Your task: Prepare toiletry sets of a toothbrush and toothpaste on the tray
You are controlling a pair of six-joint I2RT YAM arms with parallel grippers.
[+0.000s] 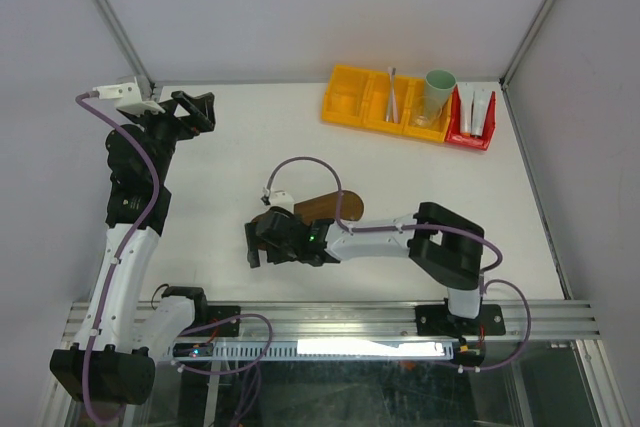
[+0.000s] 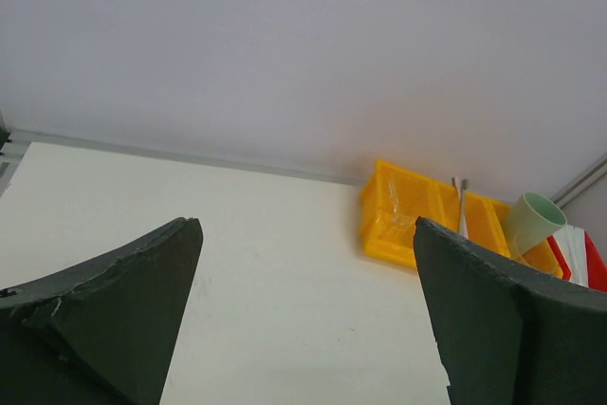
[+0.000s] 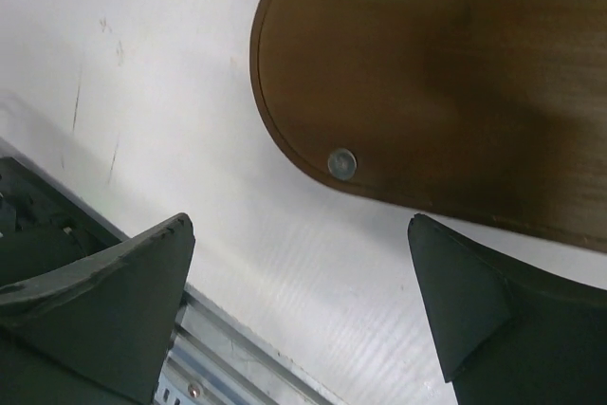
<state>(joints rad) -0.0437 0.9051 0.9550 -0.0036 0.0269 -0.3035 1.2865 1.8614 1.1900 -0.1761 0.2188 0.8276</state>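
The dark-brown oval tray [image 1: 322,207] lies mid-table with nothing visible on it; in the right wrist view the tray [image 3: 436,73] shows a small silver disc [image 3: 341,164] near its rounded end. My right gripper [image 1: 256,247] is open and empty, low over the table just off that end [image 3: 303,272]. Pale toothbrushes [image 1: 392,97] stand in the yellow bin [image 1: 350,97] at the back. White tubes [image 1: 473,109] sit in the small red bin [image 1: 470,137]. My left gripper [image 1: 195,107] is open and empty, raised at the far left [image 2: 308,272], facing the yellow bin [image 2: 403,220] and a toothbrush [image 2: 462,204].
A mint-green cup [image 1: 436,97] leans in the yellow bin's right compartment and also shows in the left wrist view [image 2: 531,223]. The metal rail [image 1: 330,319] runs along the table's near edge, close under my right gripper. Walls close the back and sides.
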